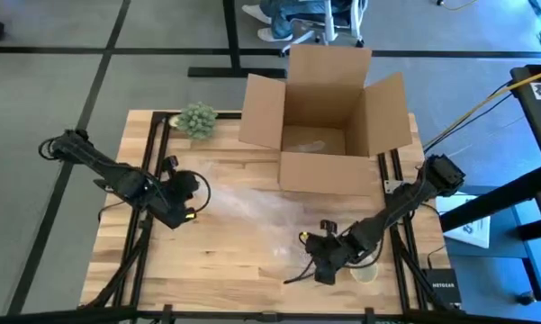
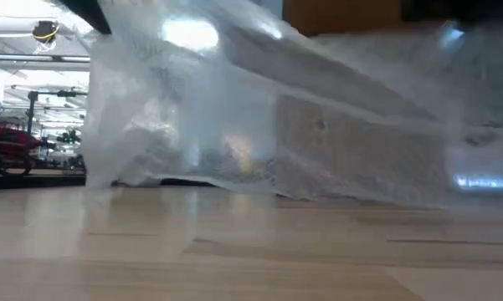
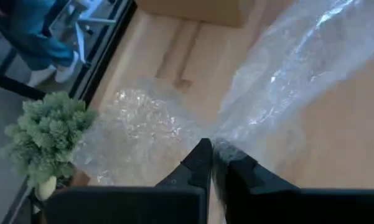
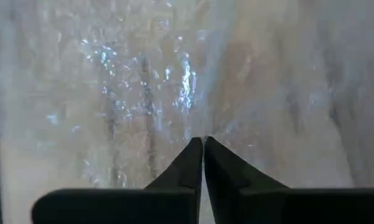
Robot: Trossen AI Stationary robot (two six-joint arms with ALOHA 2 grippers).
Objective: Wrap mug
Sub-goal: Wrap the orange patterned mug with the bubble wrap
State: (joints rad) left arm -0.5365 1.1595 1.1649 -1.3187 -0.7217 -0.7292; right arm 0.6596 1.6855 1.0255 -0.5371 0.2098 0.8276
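Observation:
A clear sheet of bubble wrap [image 1: 252, 205] spans the middle of the wooden table [image 1: 216, 261] between my two grippers. My left gripper [image 1: 201, 191] is shut on its left end and my right gripper [image 1: 306, 241] on its near right end. In the low view the bubble wrap [image 2: 259, 117] hangs raised like a tent, its lower edge close to the tabletop. A pale round mug [image 1: 365, 271] stands partly hidden under my right arm, near the table's right front corner. My left gripper pinches a bunched part of the bubble wrap [image 3: 219, 148] between its two fingertips. From there one stretch of the sheet runs away raised off the table, and another part [image 3: 134, 124] lies on the wood. My right gripper pinches the bubble wrap [image 4: 203, 133] at its fingertips. The sheet spreads ahead of the fingers and fills the right wrist view; edge or fold, I cannot tell.
An open cardboard box [image 1: 329, 121] stands at the table's far middle. A small green plant [image 1: 196, 119] sits at the far left corner. Black rails [image 1: 151, 162] run along the table's left and right sides. A person's legs and a chair [image 1: 297, 18] show beyond the far edge.

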